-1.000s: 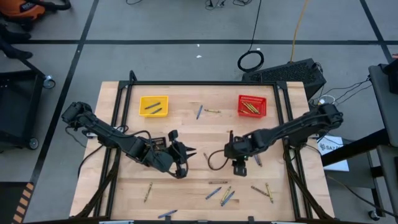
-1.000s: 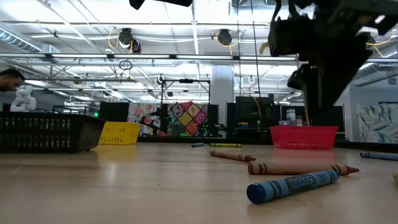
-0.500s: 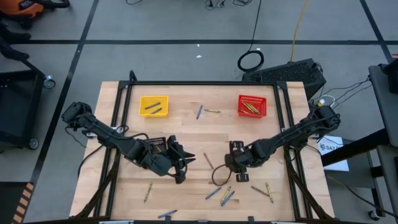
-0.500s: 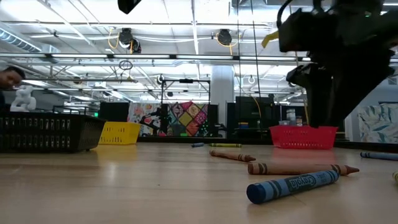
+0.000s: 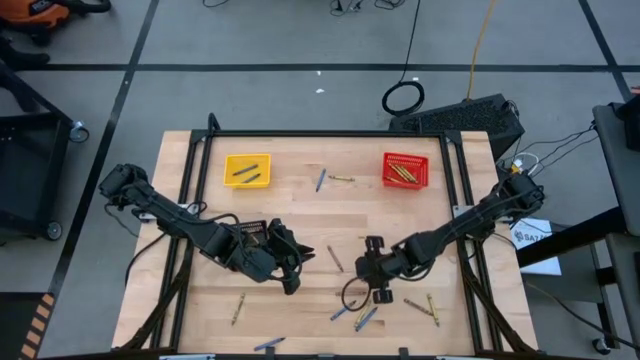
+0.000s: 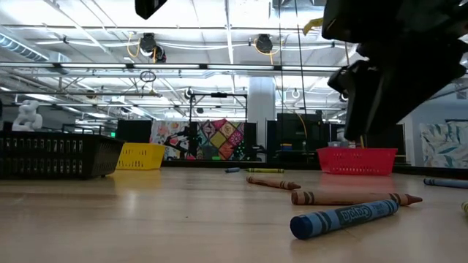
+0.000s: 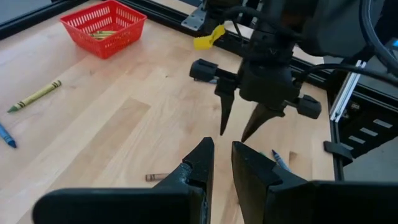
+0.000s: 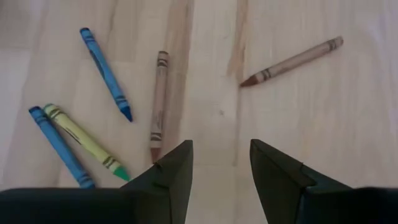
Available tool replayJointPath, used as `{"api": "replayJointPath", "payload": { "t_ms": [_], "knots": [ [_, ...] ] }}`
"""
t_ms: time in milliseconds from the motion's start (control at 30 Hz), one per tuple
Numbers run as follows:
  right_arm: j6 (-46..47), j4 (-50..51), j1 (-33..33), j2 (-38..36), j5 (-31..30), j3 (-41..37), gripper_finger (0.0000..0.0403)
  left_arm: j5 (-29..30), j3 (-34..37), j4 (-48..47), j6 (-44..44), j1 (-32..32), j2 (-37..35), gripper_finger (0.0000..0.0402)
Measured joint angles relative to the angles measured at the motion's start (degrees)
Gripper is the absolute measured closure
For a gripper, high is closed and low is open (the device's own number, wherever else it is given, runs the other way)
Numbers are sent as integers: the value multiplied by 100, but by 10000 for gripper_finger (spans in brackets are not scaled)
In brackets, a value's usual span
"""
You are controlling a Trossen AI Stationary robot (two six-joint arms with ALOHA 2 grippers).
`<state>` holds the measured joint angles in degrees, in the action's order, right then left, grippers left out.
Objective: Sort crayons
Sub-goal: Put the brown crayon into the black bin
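**Right tool over the near crayon cluster, nothing held**

My right tool (image 8: 221,171) hung above the tabletop (image 5: 300,215), fingers spread, empty. Directly ahead of its tips lay a brown crayon (image 8: 159,102), pointed end toward me. Beside that, a blue crayon (image 8: 106,56); farther off to the same side, a second blue crayon (image 8: 60,146) lying against a yellow-green crayon (image 8: 84,140), the two touching along their length. On the other side of the tips, well apart, a tan crayon (image 8: 292,61) lay at a slant.

My left tool (image 7: 222,163) sat near the tabletop's middle, fingers a narrow gap apart, pinching nothing I could see. It faced my right tool across wood with a crayon on it.

Beyond both tools, at the far edge: a yellow basket (image 5: 247,169) with a couple of dark crayons in it, and a red basket (image 5: 405,170) holding yellowish ones. Between them, a blue stick (image 5: 320,180) and a yellow-green stick (image 5: 341,179) lay loose. A black basket (image 6: 55,155) showed in the low view.
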<state>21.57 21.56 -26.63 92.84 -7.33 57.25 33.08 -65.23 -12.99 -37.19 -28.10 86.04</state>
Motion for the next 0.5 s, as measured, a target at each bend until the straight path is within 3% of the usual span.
{"api": "replayJointPath", "payload": {
  "t_ms": [300, 500],
  "knots": [
    [569, -527, -288, 20, -3, 0, 259, 6, 0, 0, 2, 28, 0, 343],
    [606, -660, -312, 455, -14, 0, 259, 11, 0, -5, 89, 26, 0, 343]
  ]
}}
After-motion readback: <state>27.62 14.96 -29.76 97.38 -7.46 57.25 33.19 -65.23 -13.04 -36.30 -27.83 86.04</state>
